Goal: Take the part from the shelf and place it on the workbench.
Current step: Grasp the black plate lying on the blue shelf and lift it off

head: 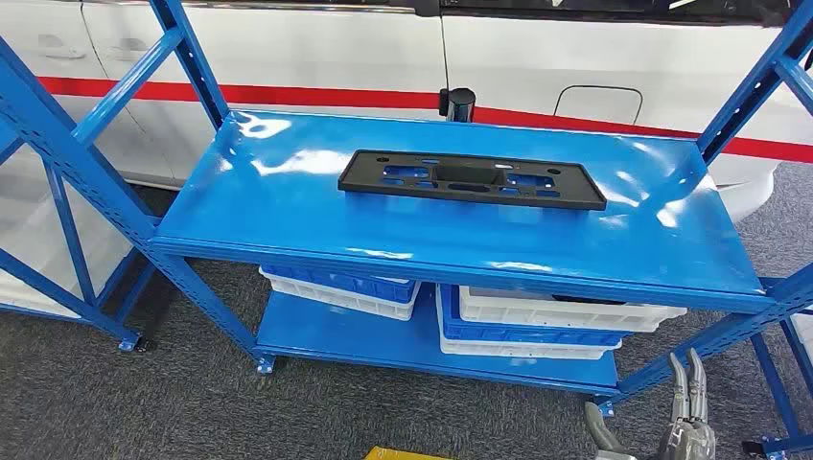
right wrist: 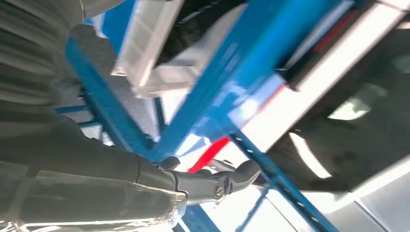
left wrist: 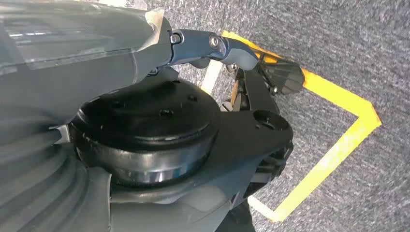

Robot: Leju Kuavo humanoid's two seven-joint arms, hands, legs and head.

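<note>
The part [head: 472, 179] is a long flat black plastic plate with several cut-outs, lying flat on the top board of the blue shelf [head: 288, 201], slightly right of its middle. My right hand [head: 686, 414] rises at the lower right, in front of and below the shelf's front edge, fingers straight and apart, holding nothing. In the right wrist view the right hand's thumb [right wrist: 227, 181] stretches out before the shelf's blue beams [right wrist: 251, 82]. My left hand [left wrist: 145, 53] hangs over the carpet, its thumb [left wrist: 212, 46] extended and nothing in its grasp.
White and blue bins [head: 537, 321] stand on the shelf's lower board. A white vehicle with a red barrier belt in front of it is parked right behind the shelf. Blue uprights [head: 58, 144] frame both sides. Yellow tape [left wrist: 338, 145] marks the grey carpet.
</note>
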